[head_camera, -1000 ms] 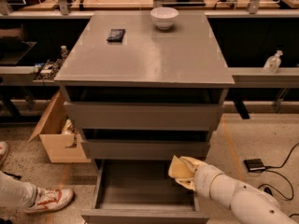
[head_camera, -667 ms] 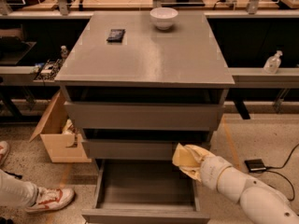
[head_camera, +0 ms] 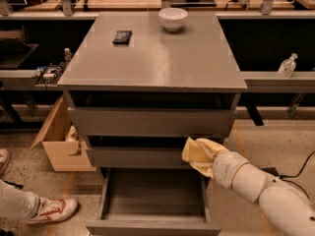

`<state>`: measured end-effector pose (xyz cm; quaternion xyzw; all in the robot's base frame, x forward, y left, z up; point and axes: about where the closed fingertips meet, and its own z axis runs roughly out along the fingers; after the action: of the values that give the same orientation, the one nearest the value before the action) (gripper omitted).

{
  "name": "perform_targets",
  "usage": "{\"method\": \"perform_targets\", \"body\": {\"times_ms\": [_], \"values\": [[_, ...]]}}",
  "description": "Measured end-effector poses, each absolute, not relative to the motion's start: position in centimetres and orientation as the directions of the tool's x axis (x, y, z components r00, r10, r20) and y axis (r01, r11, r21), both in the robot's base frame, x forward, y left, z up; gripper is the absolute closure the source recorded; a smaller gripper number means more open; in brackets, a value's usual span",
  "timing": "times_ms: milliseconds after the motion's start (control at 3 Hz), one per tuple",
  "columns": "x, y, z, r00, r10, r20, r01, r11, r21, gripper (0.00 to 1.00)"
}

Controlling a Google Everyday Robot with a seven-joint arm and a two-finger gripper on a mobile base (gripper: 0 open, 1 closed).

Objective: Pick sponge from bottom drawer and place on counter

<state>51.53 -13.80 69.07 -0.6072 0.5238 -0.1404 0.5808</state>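
Note:
The bottom drawer (head_camera: 152, 226) is pulled open and its grey inside is bare. My gripper (head_camera: 198, 157) is above the drawer's right rear corner, in front of the middle drawer's right end. It is shut on the pale-yellow sponge (head_camera: 190, 150), whose wavy edge sticks out to the left. The counter (head_camera: 157, 58) lies well above the gripper, glossy grey.
A white bowl (head_camera: 173, 18) and a small black packet (head_camera: 122, 36) sit at the back of the counter. An open cardboard box (head_camera: 59, 149) stands left of the cabinet. A person's shoe (head_camera: 51, 210) is at the lower left. A spray bottle (head_camera: 287, 65) stands on the right ledge.
My gripper has risen with the sponge from just over the open bottom drawer to the height of the middle drawer's front, drifting slightly right.

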Motion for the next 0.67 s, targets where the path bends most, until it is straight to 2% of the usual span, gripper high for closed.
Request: {"method": "perform_targets", "body": {"times_ms": [667], "values": [[55.9, -14.5, 75.1, 0.476, -0.795, -0.376, -0.355, 0.218, -0.909, 1.0]]}}
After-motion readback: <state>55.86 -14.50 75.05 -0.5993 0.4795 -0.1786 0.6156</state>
